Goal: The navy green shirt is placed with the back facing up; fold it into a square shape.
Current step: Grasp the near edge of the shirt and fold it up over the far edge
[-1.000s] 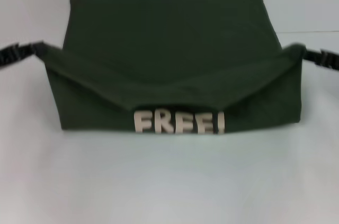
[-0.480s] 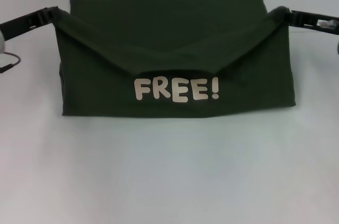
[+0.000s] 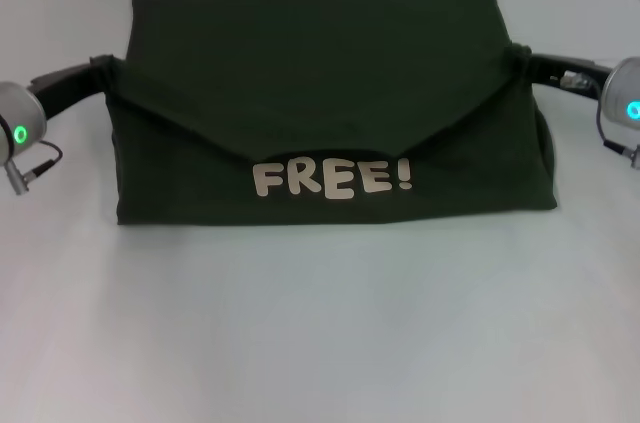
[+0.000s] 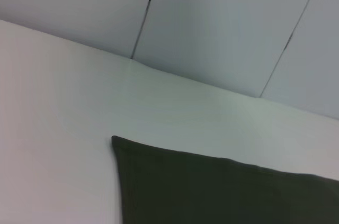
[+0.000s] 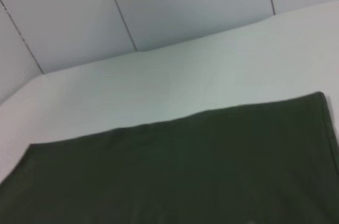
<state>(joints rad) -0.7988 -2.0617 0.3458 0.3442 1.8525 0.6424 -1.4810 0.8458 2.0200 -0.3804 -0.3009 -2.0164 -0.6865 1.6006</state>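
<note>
Left hand (image 3: pixel 100 68) pinching shirt (image 3: pixel 320 73) corner, right hand (image 3: pixel 520 55) likewise opposite. I judge cloth soft, light, saggy; grip corners, keep tension. Bench (image 3: pixel 320 343) beneath.

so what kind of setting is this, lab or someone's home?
Looks like a lab or test bench, not a home. A plain white table carries only the navy green shirt, a bare panelled wall stands behind it, and the left gripper and right gripper hold the shirt's sides.

Shirt (image 3: pixel 330 73) on table (image 3: pixel 320 343), arms flanking it
</note>
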